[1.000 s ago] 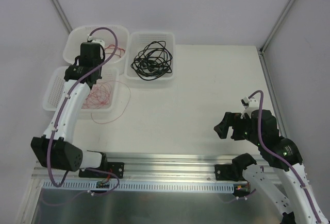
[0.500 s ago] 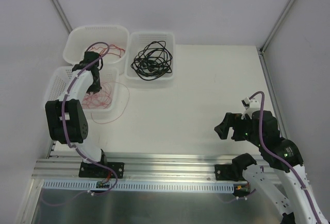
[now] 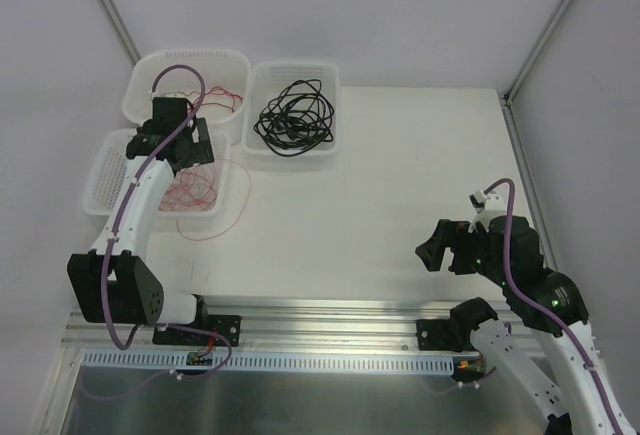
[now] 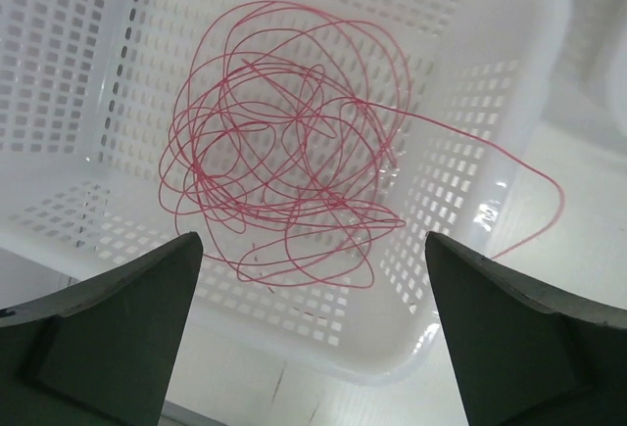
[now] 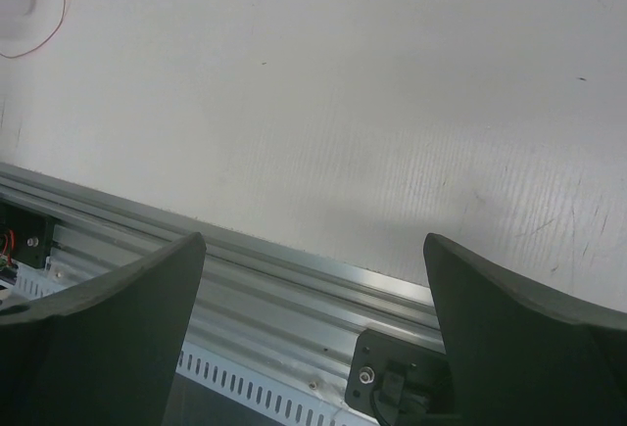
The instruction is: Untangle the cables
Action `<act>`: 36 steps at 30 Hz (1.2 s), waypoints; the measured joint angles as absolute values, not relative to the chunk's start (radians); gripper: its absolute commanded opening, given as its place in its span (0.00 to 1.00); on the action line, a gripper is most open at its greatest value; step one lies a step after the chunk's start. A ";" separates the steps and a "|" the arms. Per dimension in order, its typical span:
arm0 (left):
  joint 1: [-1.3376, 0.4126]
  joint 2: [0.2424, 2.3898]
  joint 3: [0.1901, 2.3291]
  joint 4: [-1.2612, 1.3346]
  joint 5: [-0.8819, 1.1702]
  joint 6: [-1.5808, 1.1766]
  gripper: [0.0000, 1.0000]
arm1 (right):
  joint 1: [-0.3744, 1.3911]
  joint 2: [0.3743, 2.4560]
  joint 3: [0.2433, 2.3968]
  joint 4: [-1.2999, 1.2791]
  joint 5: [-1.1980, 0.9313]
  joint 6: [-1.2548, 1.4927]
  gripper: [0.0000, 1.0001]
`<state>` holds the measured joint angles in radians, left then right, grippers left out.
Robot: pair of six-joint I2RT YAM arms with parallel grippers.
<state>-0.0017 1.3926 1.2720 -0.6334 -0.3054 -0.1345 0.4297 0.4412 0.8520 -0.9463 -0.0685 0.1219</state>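
A tangle of thin red wires (image 4: 284, 176) lies in the near left white basket (image 3: 105, 180); one strand (image 3: 236, 205) trails over its rim onto the table. More red wire (image 3: 225, 100) lies in the far left basket (image 3: 145, 75). Looped black cables (image 3: 293, 113) fill the middle basket (image 3: 330, 150). My left gripper (image 3: 185, 145) hovers over the near left basket, open, with nothing between its fingers (image 4: 108, 328). My right gripper (image 3: 447, 252) is open and holds nothing, well above the table's near right part, far from all cables.
An aluminium rail (image 3: 330, 315) runs along the table's near edge and shows below my right gripper (image 5: 313, 240). A corner of a basket and the trailing red strand (image 5: 54, 29) show at the right wrist view's top left. Frame posts stand at the back corners.
My left gripper went from shut to open and came lower over the near left basket. The right arm has not moved.
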 measured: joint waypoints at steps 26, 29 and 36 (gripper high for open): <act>-0.510 1.489 1.061 -0.460 -0.600 -0.532 0.78 | 0.430 0.408 0.852 -0.952 -0.067 0.126 1.00; -0.510 1.575 1.065 -0.432 -0.614 -0.538 0.71 | 0.430 0.407 0.852 -0.964 -0.064 0.125 1.00; -0.510 1.720 1.086 -0.400 -0.635 -0.540 0.56 | 0.430 0.407 0.852 -0.982 -0.064 0.123 1.00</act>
